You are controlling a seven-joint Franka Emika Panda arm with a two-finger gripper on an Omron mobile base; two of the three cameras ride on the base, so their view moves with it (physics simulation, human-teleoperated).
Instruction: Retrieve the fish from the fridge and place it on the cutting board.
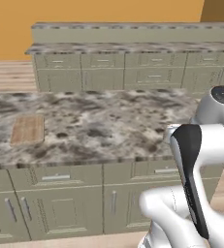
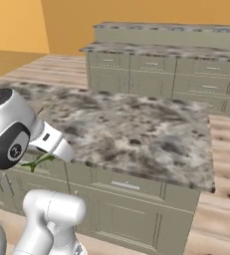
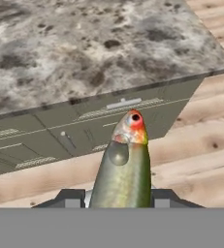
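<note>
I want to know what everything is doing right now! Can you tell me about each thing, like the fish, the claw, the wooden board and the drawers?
Slim grey-green fish with a red-orange head: held, sticking out from the claw, off the counter.
Claw: shut on the fish.
Flat light-brown wooden cutting board: lying flat on the speckled stone counter, nothing on it.
Beige-green cabinet drawers: all closed.

Flat even rendered light, bright, no clear source. Barely any cast shadows on the granite worktop (image 1: 99,121); dim band under its front edge over the drawers. No glare. Low-res and soft all over, far cabinets (image 1: 133,72) blurry. Fish (image 3: 125,164) close to the hand camera, smooth-shaded. No edge distortion.
</note>
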